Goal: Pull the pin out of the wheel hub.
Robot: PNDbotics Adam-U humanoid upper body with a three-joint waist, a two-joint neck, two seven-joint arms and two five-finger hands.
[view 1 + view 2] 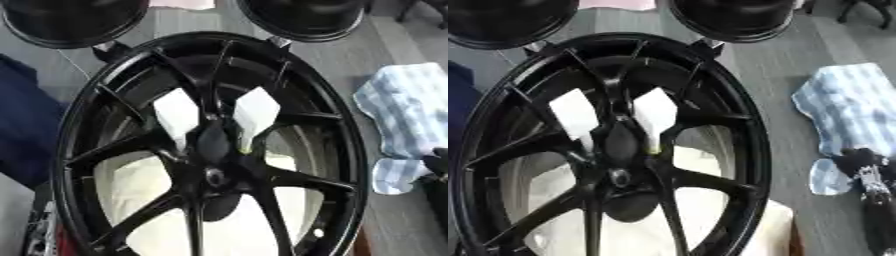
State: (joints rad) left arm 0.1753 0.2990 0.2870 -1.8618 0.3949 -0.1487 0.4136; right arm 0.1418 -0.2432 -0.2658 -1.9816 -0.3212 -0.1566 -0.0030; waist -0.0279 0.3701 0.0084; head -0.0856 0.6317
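A large black multi-spoke wheel (pixel 346 150) fills the middle of both views. Its hub (pixel 214 175) sits low in the centre, with a dark round opening in it. A small yellowish spot (pixel 654 149) shows just above and right of the hub; I cannot make out what it is, and no pin is clearly visible. Two white angular pieces (pixel 178 116) show in front of the upper spokes. My right hand (pixel 863 162) is at the right edge, beside the wheel's rim and apart from it, over the cloth's lower end. My left hand shows in no view.
A blue-and-white striped cloth (pixel 846 107) lies on the grey floor right of the wheel. Two black round objects (pixel 74 22) (pixel 302 17) stand at the far edge. Dark blue fabric (pixel 22 120) is at the left. Pale material (pixel 149 182) shows through the spokes.
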